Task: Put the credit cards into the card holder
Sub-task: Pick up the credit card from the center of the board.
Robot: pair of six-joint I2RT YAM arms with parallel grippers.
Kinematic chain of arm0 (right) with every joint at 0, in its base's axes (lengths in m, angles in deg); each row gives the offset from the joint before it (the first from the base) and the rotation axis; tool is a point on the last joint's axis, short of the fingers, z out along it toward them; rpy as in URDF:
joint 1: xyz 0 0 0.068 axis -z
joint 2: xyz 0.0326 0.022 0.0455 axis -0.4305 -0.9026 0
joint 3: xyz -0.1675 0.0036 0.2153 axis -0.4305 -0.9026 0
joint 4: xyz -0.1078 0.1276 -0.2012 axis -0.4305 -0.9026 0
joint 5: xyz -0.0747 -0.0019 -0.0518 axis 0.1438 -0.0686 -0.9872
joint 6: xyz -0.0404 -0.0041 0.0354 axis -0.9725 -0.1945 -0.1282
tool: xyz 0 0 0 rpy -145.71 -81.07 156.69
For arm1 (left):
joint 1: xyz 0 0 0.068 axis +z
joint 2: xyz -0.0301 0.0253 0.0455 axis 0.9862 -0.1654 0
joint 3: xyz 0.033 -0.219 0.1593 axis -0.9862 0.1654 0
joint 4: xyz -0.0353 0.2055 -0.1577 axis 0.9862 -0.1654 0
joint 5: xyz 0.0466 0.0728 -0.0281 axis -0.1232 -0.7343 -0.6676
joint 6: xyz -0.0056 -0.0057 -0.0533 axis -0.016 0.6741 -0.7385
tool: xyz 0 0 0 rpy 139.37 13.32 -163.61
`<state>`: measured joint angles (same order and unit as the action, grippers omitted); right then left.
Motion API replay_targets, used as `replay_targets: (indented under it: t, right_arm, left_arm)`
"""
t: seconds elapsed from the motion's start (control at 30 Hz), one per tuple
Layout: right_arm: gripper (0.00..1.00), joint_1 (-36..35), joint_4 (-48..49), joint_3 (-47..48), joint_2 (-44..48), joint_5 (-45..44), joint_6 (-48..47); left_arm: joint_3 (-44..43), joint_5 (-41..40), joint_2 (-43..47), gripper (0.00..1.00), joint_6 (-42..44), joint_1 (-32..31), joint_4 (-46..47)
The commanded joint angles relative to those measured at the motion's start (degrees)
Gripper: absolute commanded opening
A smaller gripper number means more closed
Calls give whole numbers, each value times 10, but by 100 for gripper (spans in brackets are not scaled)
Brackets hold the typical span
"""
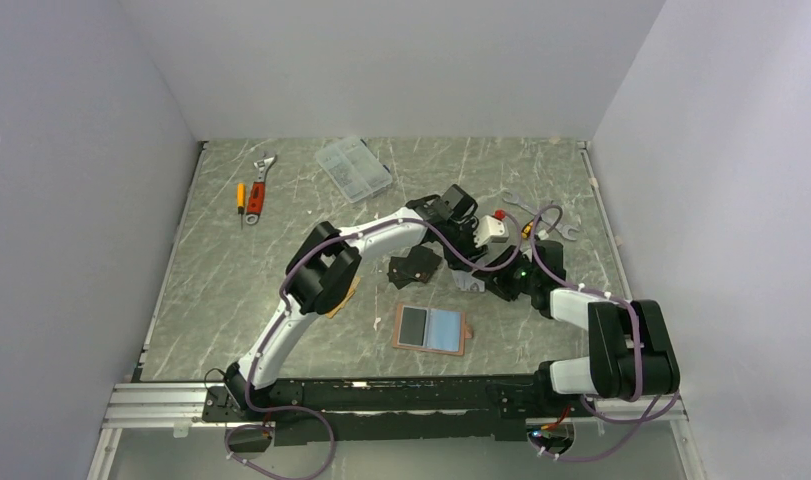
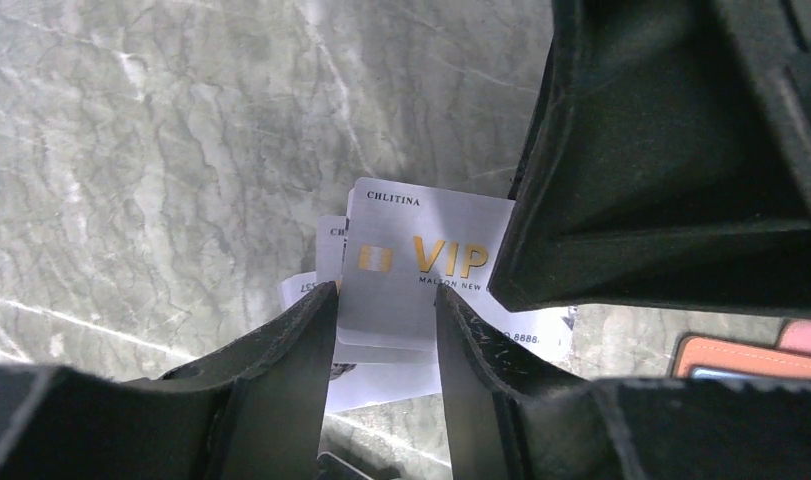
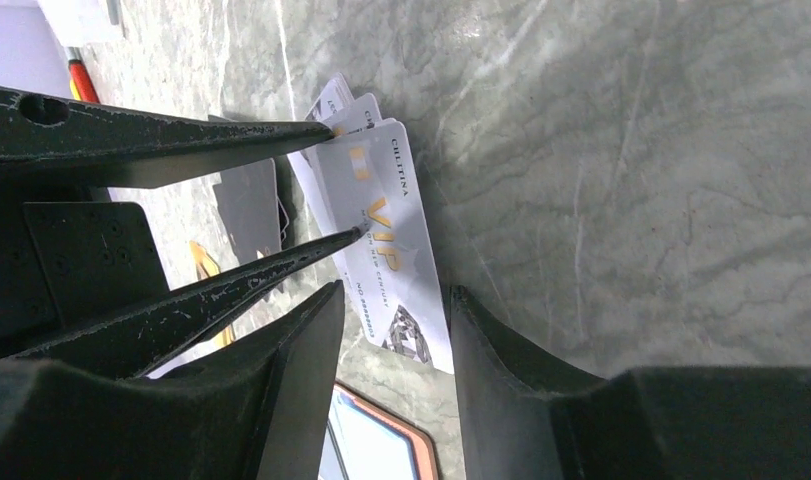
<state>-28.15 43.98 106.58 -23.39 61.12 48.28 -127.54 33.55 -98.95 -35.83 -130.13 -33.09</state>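
Around silver card (image 2: 451, 225): left claw (image 2: 386, 292), right claw (image 3: 394, 291) half-open

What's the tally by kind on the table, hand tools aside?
Silver cards: 3 at least, fanned and overlapping
Orange cards: 2 at least, mostly under the left arm
Card holder: 1, open
Clear compartment box: 1
Black flat pieces: 2
Total: 9 at least
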Motion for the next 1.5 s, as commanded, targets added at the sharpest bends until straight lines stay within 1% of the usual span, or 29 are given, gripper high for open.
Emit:
replay_targets:
  t: [0.0,0.1,0.23,0.27,0.4,0.47,0.67,0.77,1.0,1.13,1.2,1.33,1.4,1.47]
  right_arm:
    - [45,5,-63,-27,6,-50,-1]
    - [42,5,-52,-35,8,-55,6]
    - [31,5,-35,-33,-1,-52,10]
    - [28,5,-33,-30,-4,-50,10]
    - [7,5,-38,-25,7,-45,6]
    - [3,5,-47,-25,26,-51,5]
    - [0,6,-69,-29,48,-61,3]
    - [2,6,-73,-32,57,-62,2]
    - [6,6,-96,-23,81,-72,-8]
    - [5,6,-95,-12,101,-63,-22]
    - [0,6,-86,-1,101,-51,-29]
    - [0,6,-54,19,92,-4,-36]
    - [0,6,-42,23,90,9,-36]
    - [0,6,-34,23,97,17,-38]
  left_arm:
    - [-12,36,-17,45,5,-13,-28]
    - [-13,67,-13,45,2,-13,-38]
    - [-25,105,-8,45,-12,-4,-53]
    - [-30,114,-7,45,-21,3,-57]
    - [-25,128,17,45,-41,30,-50]
    - [-17,118,24,46,-34,37,-43]
    - [-11,90,17,45,-30,39,-41]
    - [2,81,23,45,-29,39,-28]
    - [-10,68,14,44,-27,35,-34]
    - [-16,94,23,45,-47,51,-40]
    - [-32,114,26,45,-69,64,-54]
    - [-33,181,52,48,-110,86,-57]
    - [-24,211,65,48,-136,98,-51]
    - [5,230,83,48,-180,109,-18]
